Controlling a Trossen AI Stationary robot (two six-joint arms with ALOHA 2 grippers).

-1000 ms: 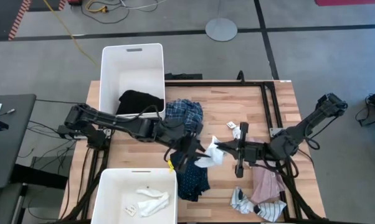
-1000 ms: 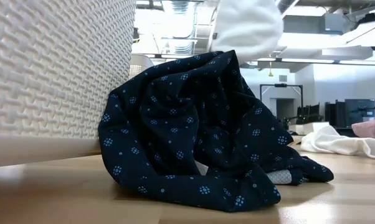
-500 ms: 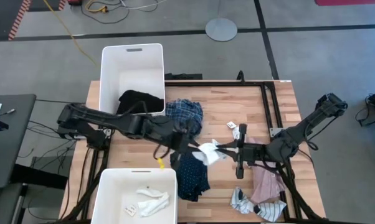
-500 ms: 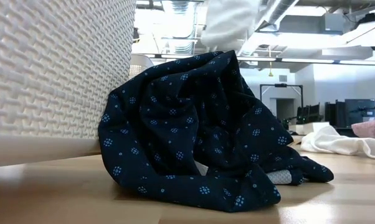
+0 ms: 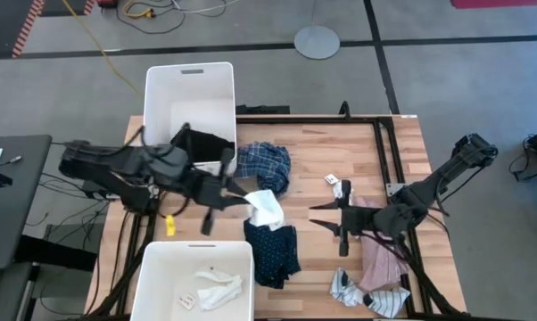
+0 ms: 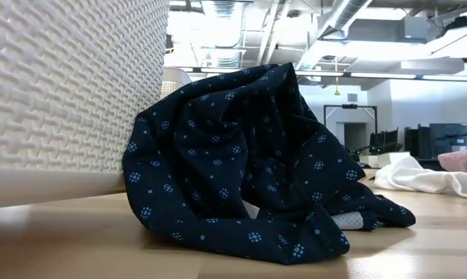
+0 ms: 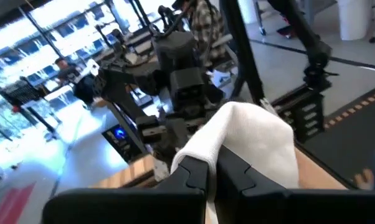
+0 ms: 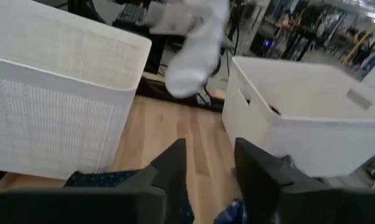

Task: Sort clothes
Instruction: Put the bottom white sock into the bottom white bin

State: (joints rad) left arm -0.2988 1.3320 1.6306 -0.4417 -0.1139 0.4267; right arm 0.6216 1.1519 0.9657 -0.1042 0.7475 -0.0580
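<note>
A white sock [image 5: 265, 208] hangs in the air over the navy dotted piece [image 5: 274, 253], held by my left gripper [image 5: 244, 197], which is shut on it. My right gripper [image 5: 320, 215] stands open a little to the sock's right, touching nothing. Between the bins the sock [image 8: 192, 57] shows in the right wrist view. The blue plaid shirt [image 5: 265, 164] lies by the far bin [image 5: 190, 96], with the black piece [image 5: 201, 144] inside that bin. The pink shirt [image 5: 381, 260] and striped socks [image 5: 349, 287] lie near the right front. My left gripper pinches one end of the white sock [image 7: 230, 147] between its two fingers [image 7: 190, 176]. The fingers come about level from the table's left. The sock bulges out past the fingertips and hangs clear of the table and of the navy piece.
The near bin [image 5: 152, 267] at the front left holds white socks [image 5: 217, 287]. Small white bits [image 5: 333, 181] lie mid-table. In the low view the navy piece [image 6: 249, 170] sits heaped beside a bin wall [image 6: 70, 85]. Bare wood shows at the far right.
My right gripper has opened and let go of the white sock, staying about where it was. My left gripper has drawn back toward the table's left edge and risen, carrying the sock with it; the sock has left the low view's top.
</note>
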